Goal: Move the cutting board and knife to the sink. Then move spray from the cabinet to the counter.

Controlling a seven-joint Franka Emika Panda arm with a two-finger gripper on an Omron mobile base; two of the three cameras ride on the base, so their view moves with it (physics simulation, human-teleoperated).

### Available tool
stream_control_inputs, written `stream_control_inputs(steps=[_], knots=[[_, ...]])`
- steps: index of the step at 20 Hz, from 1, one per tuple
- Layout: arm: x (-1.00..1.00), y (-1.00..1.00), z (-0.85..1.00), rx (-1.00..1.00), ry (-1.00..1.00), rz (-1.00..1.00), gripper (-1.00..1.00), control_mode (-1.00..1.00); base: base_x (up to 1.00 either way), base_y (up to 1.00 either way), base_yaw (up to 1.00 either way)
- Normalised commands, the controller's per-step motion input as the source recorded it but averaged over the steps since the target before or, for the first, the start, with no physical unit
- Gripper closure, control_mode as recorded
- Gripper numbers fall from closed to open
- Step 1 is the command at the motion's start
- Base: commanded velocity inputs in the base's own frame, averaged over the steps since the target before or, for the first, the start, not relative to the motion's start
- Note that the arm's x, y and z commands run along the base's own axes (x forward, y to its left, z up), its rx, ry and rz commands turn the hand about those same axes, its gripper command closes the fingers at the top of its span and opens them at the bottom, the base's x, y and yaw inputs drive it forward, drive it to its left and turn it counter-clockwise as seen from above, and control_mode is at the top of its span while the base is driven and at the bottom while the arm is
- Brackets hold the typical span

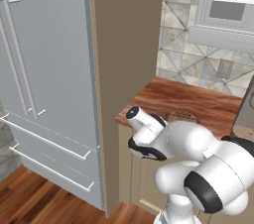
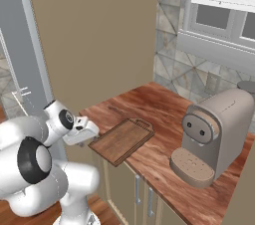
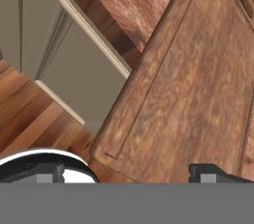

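Dark-brown wooden cutting board (image 2: 122, 140) on reddish-brown wood-grain counter (image 2: 164, 104); grey-brown coffee machine (image 2: 214, 134).

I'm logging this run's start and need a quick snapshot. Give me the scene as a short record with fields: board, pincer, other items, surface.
board: flat dark-brown wooden cutting board, lying near the counter's front edge
pincer: two-finger pincer, open, beside the board's near corner, holding nothing
other items: grey-brown coffee machine, right of the board
surface: reddish-brown wood-grain counter
knife: not discernible

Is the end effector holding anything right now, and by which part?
Nothing is held. The end effector is open, at the near corner of the cutting board.
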Motion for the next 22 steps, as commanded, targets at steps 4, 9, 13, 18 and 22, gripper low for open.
stream_control_inputs(steps=[4,9,13,18,22], knots=[[0.0,-0.04,-0.06,0.0,0.0,0.0,-1.0,-1.0,0.0,0.0,0.0],[0.0,-0.07,-0.09,0.0,-0.01,0.0,-1.0,-1.0,0.0,0.0,0.0],[0.0,-0.1,-0.14,0.0,0.0,0.0,-1.0,-1.0,0.0,0.0,0.0],[0.01,-0.04,-0.16,0.0,0.0,0.0,-1.0,-1.0,0.0,0.0,0.0],[0.01,-0.02,-0.08,0.0,-0.02,0.0,-1.0,-1.0,0.0,0.0,0.0]])
